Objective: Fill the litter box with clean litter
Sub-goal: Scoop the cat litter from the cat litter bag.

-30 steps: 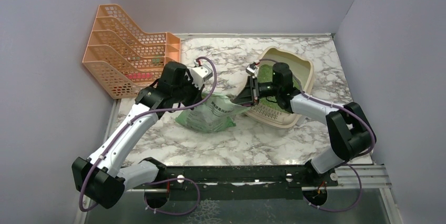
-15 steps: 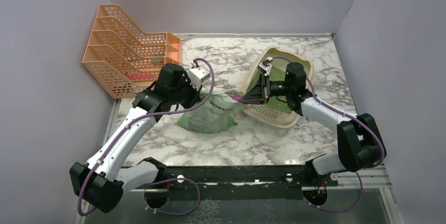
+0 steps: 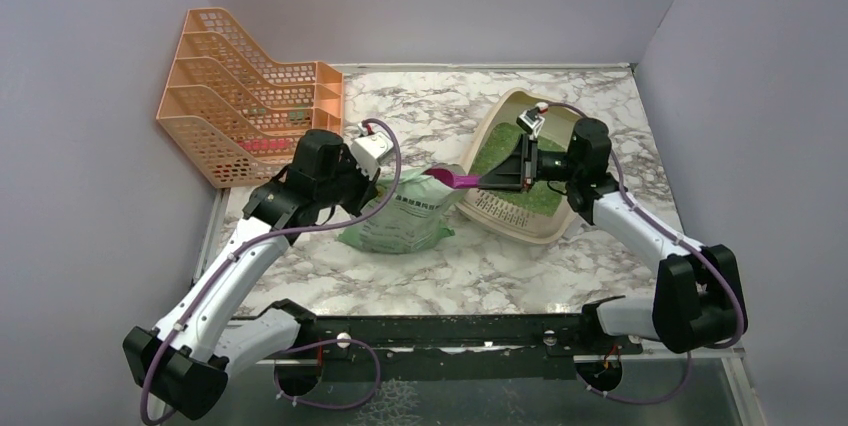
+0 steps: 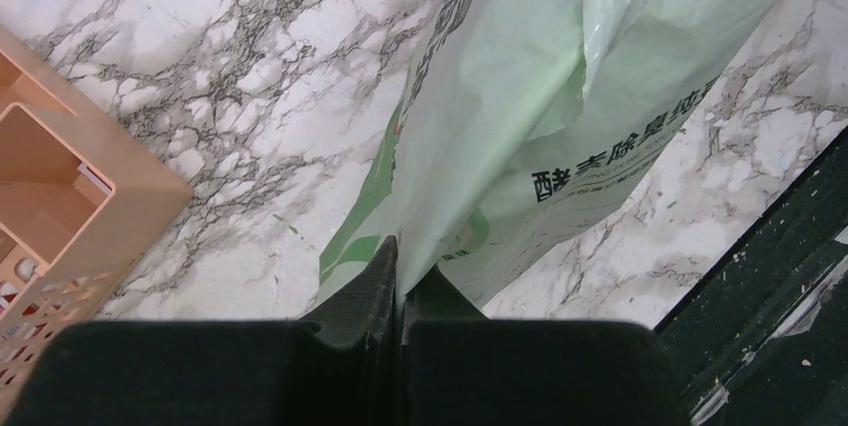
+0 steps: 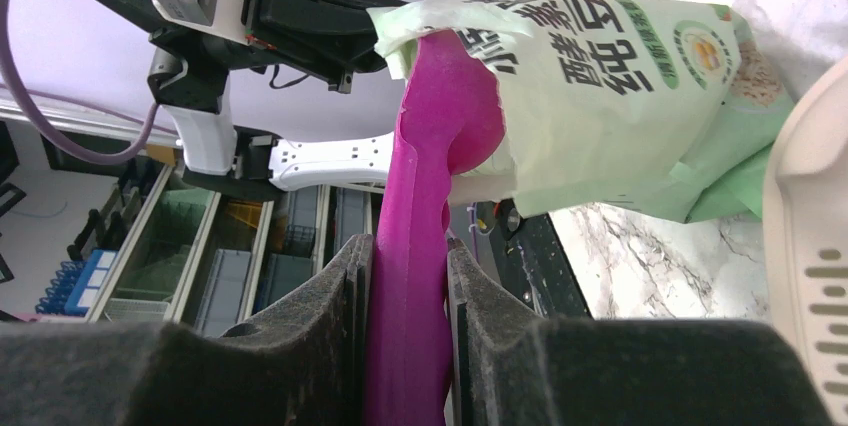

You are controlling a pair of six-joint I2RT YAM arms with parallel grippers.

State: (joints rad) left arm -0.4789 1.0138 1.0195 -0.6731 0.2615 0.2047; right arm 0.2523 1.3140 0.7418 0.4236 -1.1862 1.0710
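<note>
Top external: our right hand (image 5: 408,271), pinching the scoop (image 3: 452,178), is back at the bag (image 3: 400,221) our left hand (image 4: 398,276) pinches. We likely scoop again for the litter box (image 3: 497,210).

The beige plastic rounded-rectangular litter box (image 3: 520,228) lies on the desk just beneath the right claw (image 3: 508,178), with bright green granules (image 3: 497,151) spread inside it. The soft translucent green bag of litter (image 3: 400,221) with dark print slumps upright, its top edge pinched in the left claw (image 4: 398,261).
</note>
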